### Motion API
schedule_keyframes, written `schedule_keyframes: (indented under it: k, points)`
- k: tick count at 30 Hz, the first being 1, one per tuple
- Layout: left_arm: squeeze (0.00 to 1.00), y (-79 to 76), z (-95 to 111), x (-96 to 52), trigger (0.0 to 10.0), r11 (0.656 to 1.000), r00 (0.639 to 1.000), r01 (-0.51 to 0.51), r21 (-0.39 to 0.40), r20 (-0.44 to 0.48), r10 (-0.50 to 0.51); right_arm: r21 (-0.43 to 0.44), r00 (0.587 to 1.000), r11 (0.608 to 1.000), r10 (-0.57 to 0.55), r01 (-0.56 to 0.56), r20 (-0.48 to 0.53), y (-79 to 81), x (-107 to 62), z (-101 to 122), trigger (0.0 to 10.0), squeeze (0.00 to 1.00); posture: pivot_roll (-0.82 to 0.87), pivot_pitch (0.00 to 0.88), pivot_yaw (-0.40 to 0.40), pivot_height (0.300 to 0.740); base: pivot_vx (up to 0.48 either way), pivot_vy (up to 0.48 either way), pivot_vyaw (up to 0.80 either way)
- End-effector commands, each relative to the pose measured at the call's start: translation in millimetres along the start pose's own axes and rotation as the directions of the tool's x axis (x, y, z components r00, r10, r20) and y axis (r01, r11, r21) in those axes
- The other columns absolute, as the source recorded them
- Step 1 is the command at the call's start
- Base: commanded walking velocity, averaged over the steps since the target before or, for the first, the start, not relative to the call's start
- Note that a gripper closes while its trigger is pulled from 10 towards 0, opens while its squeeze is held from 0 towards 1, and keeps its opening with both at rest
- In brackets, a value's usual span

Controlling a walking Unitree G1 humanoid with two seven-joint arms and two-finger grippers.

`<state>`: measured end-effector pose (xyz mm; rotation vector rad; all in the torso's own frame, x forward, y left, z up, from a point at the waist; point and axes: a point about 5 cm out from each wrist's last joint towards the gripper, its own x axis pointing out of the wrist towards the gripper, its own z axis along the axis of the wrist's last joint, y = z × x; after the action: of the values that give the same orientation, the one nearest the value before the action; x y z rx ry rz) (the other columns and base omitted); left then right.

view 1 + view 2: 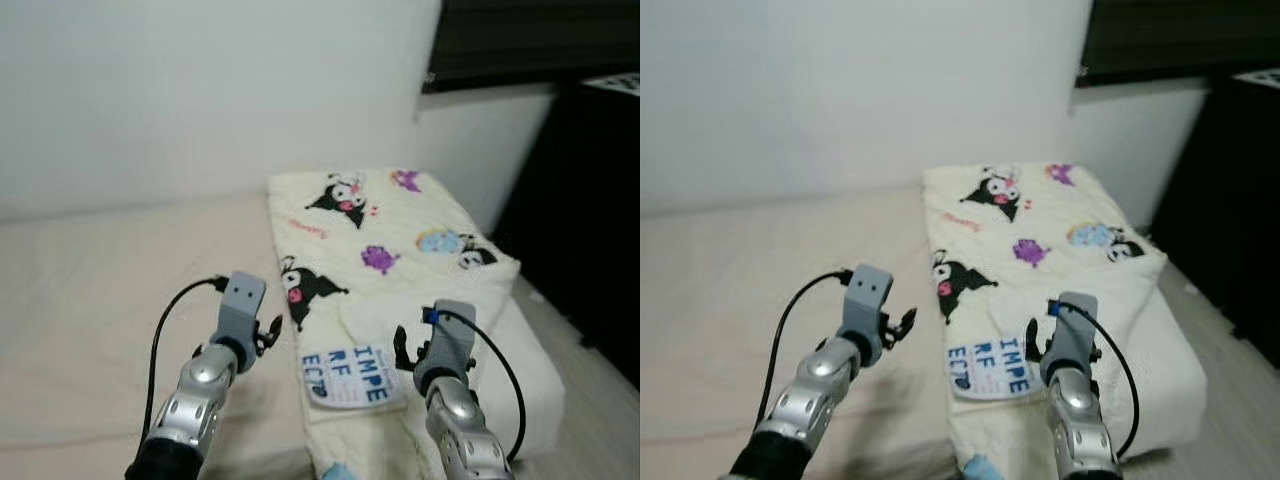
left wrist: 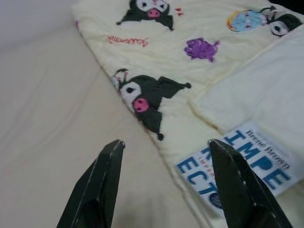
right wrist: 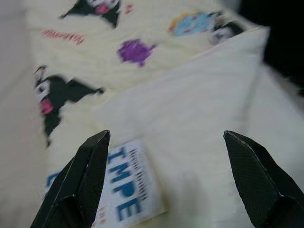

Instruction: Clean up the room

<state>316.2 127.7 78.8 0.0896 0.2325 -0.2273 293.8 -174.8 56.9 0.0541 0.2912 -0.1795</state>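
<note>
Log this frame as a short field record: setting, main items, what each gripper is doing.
setting: bed against a white wall
blanket: folded cream blanket with cartoon prints, on the bed's right part
book: white book with blue letters, lying on the blanket's near end
left gripper: jaws open, raised over the blanket's left edge, holding nothing
right gripper: jaws open, raised above the blanket beside the book, holding nothing

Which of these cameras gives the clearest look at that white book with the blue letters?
The left eye view: the white book with blue letters shows whole on the cartoon-print blanket. The left wrist view is closer and sharp but cuts it off; the right wrist view blurs it.
</note>
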Motion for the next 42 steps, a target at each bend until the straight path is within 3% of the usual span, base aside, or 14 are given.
schedule_keyframes:
  k: [1, 12, 22, 30, 42]
  points:
    - [0.0, 5.9, -10, -1.7, 10.0, 0.998, 0.998, -0.037, -0.058, -0.061, 0.034, -0.006, 0.999, 1.0, 0.03, -0.029, 0.016, 4.4, 0.5, 3, 10.0, 0.0, -0.03, 0.026, 0.014, 0.74, 0.0, 0.0, -0.8]
    - [0.0, 22.6, -17, -7.0, 10.0, 0.981, 0.983, -0.175, -0.088, -0.065, 0.169, -0.076, 0.976, 0.984, 0.17, -0.161, 0.136, 23.3, 5.0, 27, 10.0, 0.0, -0.02, 0.025, 0.003, 0.74, 0.0, 0.0, -0.22]
    - [0.0, 17.3, -10, -7.5, 10.0, 0.98, 0.985, -0.173, -0.094, -0.035, 0.171, -0.165, 0.968, 0.966, 0.22, -0.199, 0.123, 33.1, 3.3, 23, 10.0, 0.0, -0.02, 0.027, -0.007, 0.74, 0.0, -0.336, 0.33]
    - [0.0, 15.2, -6, -6.5, 10.0, 0.98, 0.984, -0.178, -0.092, -0.028, 0.176, -0.122, 0.973, 0.975, 0.201, -0.187, 0.113, 29.3, 2.8, 20, 10.0, 0.0, -0.02, 0.027, -0.003, 0.74, 0.0, -0.48, 0.29]
    - [0.0, 17.0, -6, -3.6, 10.0, 0.979, 0.981, -0.189, -0.08, -0.052, 0.185, -0.11, 0.974, 0.977, 0.195, -0.183, 0.111, 29.5, 1.4, 17, 10.0, 0.0, -0.02, 0.018, 0.003, 0.74, 0.0, 0.28, 0.0]
